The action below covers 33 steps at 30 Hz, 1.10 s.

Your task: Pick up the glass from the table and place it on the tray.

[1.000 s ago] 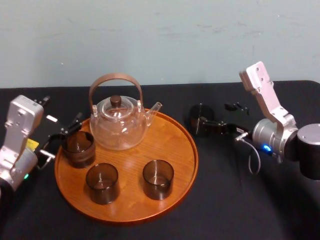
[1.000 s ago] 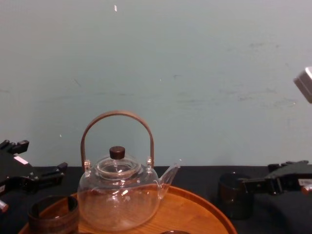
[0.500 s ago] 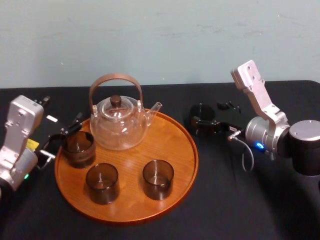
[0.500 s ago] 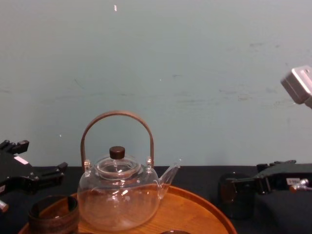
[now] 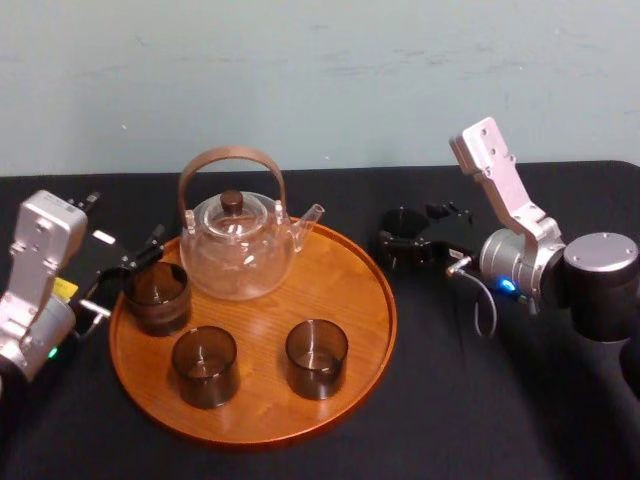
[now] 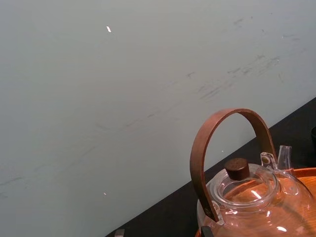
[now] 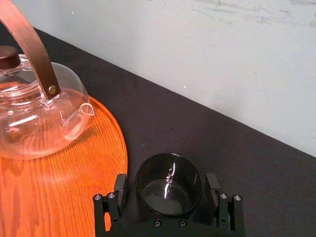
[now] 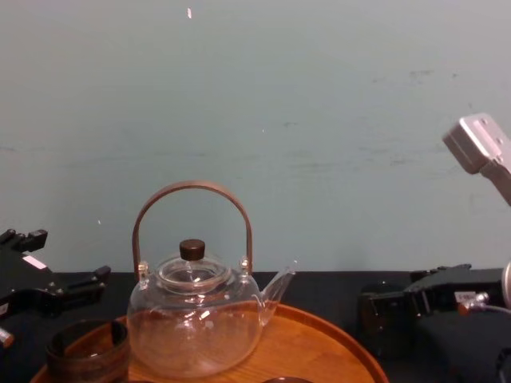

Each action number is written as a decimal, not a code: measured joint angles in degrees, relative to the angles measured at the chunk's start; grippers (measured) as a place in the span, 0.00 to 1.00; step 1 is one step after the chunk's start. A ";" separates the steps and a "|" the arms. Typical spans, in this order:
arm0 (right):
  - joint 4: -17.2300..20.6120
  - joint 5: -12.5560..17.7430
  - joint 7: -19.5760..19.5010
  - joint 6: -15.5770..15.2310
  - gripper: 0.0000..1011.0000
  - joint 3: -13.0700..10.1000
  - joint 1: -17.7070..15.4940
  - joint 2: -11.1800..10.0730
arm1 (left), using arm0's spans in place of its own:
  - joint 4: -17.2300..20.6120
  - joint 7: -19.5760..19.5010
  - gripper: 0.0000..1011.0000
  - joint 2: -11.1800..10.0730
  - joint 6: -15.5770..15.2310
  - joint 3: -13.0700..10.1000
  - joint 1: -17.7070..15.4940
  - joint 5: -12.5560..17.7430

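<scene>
Black table (image 5: 450, 400), pale green wall (image 5: 320, 80). My right gripper (image 5: 398, 240) holds its fingers (image 7: 120, 186) spread, flanking the dark cylindrical glass (image 7: 168, 198); my left gripper (image 5: 125, 275) idles spread at the table's left.

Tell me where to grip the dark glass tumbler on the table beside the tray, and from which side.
Grip the smoky dark glass tumbler across its straight round side wall, coming level from the robot's right, away from the round orange-brown wooden tray. It stands upright, and the open right tool straddles it.
</scene>
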State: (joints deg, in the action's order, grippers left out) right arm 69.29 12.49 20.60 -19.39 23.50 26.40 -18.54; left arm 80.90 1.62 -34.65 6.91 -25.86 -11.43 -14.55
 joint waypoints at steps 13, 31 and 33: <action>-2.41 -1.03 0.56 -0.06 0.99 -0.46 0.81 1.40 | 0.00 0.00 0.99 0.00 0.00 0.00 0.00 0.00; -2.78 -1.93 0.52 -0.38 0.99 -0.66 0.80 1.77 | 0.00 0.00 0.99 0.00 0.00 0.00 0.00 0.00; -2.78 -1.91 0.52 -0.38 0.99 -0.65 0.79 1.76 | 0.00 0.00 0.99 0.00 0.00 0.00 0.00 0.00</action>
State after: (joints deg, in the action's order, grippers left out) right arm 66.51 10.58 21.12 -19.77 22.86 27.19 -16.78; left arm 80.90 1.62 -34.64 6.91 -25.86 -11.43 -14.55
